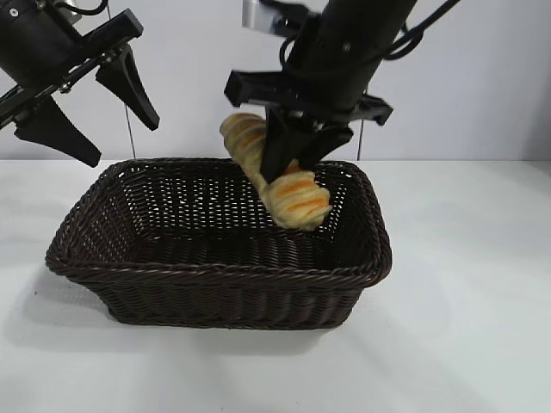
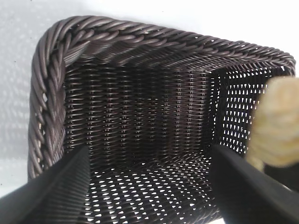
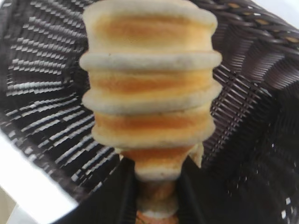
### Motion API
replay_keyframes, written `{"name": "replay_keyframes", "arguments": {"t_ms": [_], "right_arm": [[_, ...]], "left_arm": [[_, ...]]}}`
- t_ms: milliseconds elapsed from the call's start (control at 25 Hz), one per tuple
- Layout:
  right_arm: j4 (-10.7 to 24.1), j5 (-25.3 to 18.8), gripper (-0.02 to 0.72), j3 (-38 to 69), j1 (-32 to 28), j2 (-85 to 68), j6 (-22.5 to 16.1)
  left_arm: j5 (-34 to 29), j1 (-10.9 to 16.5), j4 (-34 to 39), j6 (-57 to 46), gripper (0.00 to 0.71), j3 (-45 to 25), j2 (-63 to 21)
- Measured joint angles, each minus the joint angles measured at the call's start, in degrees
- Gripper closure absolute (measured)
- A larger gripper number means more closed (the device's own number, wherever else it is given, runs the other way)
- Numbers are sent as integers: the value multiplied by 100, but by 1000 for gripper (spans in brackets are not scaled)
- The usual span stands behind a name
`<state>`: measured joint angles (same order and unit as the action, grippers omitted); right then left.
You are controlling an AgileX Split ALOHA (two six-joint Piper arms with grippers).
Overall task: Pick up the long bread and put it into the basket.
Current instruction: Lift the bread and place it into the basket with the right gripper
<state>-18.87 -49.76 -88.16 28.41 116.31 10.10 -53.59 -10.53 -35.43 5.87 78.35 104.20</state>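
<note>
The long bread (image 1: 275,176), golden-tan with orange-brown stripes, hangs tilted over the right half of the basket (image 1: 215,274), its lower end just inside the rim. My right gripper (image 1: 297,151) is shut on the bread's middle; in the right wrist view the loaf (image 3: 149,84) is squeezed between the two fingers (image 3: 117,196). My left gripper (image 1: 95,107) is open and empty, raised above the basket's left end; its wrist view looks down into the basket (image 2: 140,107) and shows the bread's end (image 2: 278,126) at the side.
The basket stands on a white table (image 1: 465,301) with a pale wall behind it. The basket's floor holds nothing else.
</note>
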Motion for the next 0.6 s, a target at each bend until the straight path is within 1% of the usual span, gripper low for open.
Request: {"name": "replay_keyframes", "arguments": {"t_ms": [120, 240, 360, 480, 560, 600], "right_arm": [[0, 0, 510, 0, 0, 5, 0], [0, -6, 454, 0, 0, 5, 5], [0, -37, 353, 0, 0, 5, 5], [-6, -72, 220, 0, 0, 5, 22], [-6, -82, 167, 0, 0, 5, 82], [-6, -111, 154, 0, 0, -2, 130]], "left_arm": [[0, 0, 0, 0, 188, 0, 0], [0, 0, 0, 0, 188, 0, 0], [0, 0, 0, 0, 188, 0, 0], [0, 0, 0, 0, 188, 0, 0], [0, 0, 0, 5, 188, 0, 0], [0, 0, 0, 5, 188, 0, 0]]}}
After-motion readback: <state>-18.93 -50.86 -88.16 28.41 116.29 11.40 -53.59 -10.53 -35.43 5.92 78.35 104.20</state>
